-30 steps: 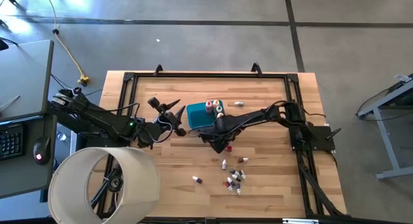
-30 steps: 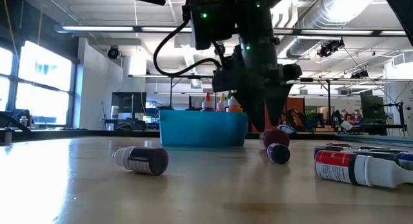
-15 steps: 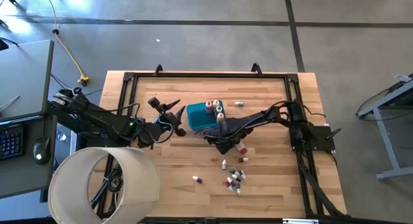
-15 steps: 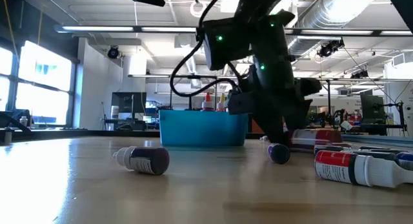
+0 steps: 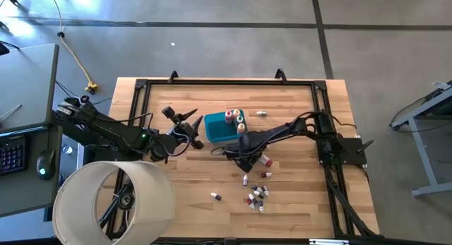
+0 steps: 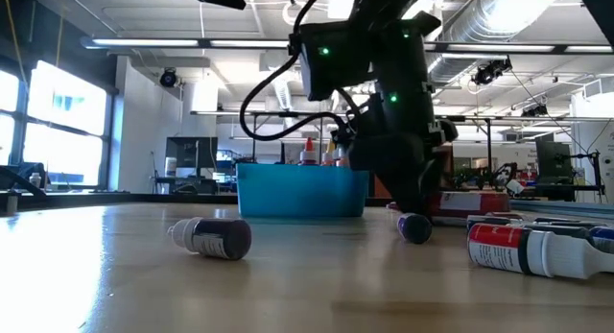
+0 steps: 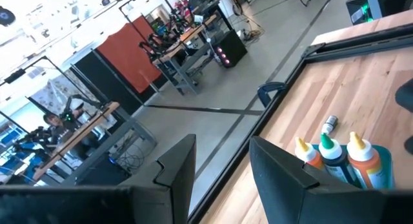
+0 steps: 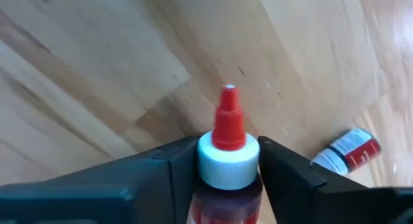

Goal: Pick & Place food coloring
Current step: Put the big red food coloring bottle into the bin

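Fingers [image 8: 181, 179] pinch glossy red conical-tipped bottle [image 8: 227, 153].

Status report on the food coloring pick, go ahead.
Right gripper shut on red-tipped bottle, just in front of blue tub. Left gripper open, waiting left of tub. Nothing blocking.

The wooden bench [image 5: 296, 202] stands on a grey concrete floor [image 5: 212, 47] crossed by dark seams. A yellow cable [image 5: 74, 58] trails beyond its far left corner, beside a grey desk [image 5: 28, 97]. Bright windows [image 6: 58, 122] and ceiling strip lights [image 6: 153, 43] fill the hall.
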